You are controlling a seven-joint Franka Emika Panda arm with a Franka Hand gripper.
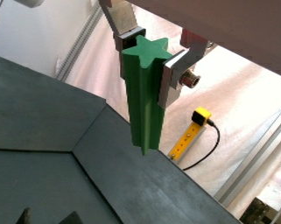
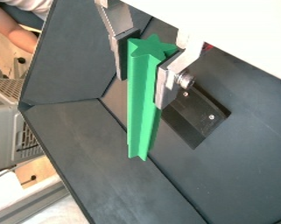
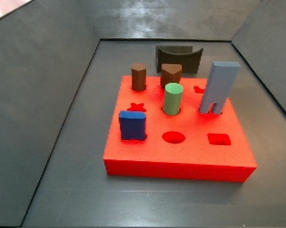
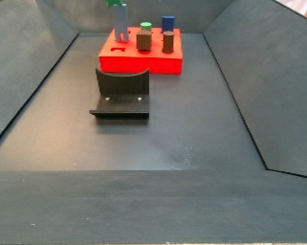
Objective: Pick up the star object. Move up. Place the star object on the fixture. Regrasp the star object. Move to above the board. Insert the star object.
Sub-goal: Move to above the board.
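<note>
Light falls evenly and softly from above in both side views, the dark floor (image 4: pixel 156 144) showing a dull sheen and faint shadows beside the board (image 3: pixel 181 147) and fixture (image 4: pixel 121 91). In the wrist views the end effector (image 1: pixel 147 54) holding the star object (image 2: pixel 143 105) looks slightly soft, and the pale background beyond the enclosure washes out brightly

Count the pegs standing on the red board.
5: brown cylinder and brown peg at the back, light-green cylinder central, tall grey-blue block right, blue block front-left. Gripper, airborne, holds the star object.
</note>
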